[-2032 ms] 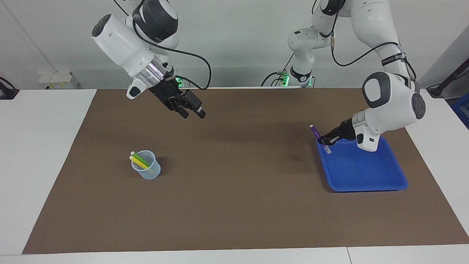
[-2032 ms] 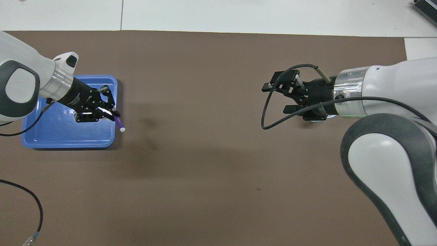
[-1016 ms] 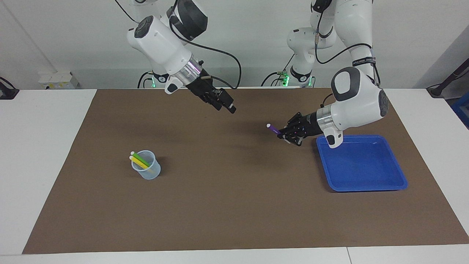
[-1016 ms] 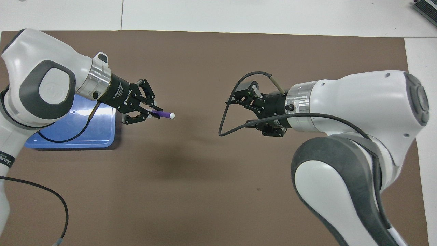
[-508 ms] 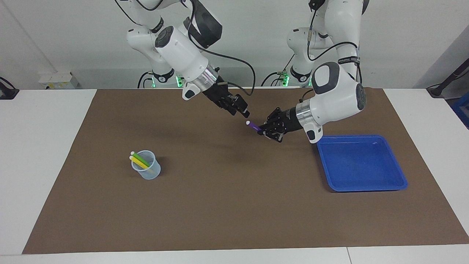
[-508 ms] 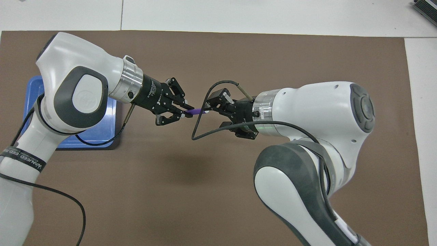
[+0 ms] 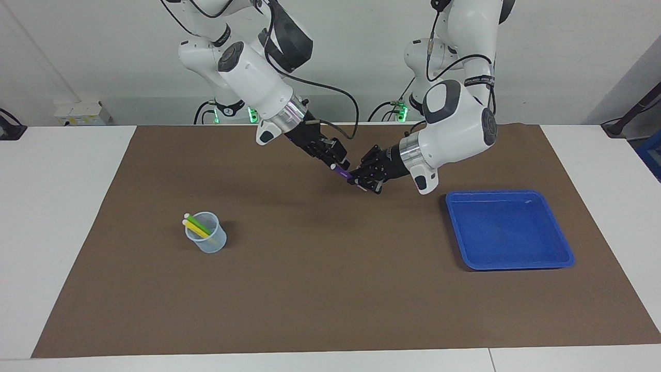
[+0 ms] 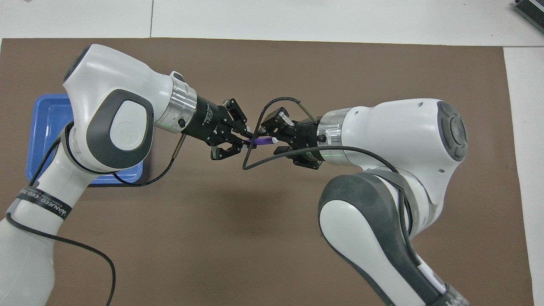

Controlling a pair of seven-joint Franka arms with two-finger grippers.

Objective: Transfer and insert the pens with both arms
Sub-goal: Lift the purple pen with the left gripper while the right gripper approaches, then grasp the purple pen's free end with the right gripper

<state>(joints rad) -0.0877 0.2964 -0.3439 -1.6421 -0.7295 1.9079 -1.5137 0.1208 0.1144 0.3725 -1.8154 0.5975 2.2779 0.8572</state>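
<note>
Handover in mid-air over the brown table mat — a thin purple marker pen is clamped by the left gripper; the right gripper is set around its pale tip, grip unconfirmed.

I saw the clear plastic cup standing on the brown mat toward the right arm's end of the table, the yellow pen and green pen in it. The blue plastic tray lay toward the left arm's end. Over the mat between them, the left gripper and right gripper met at the purple pen.
</note>
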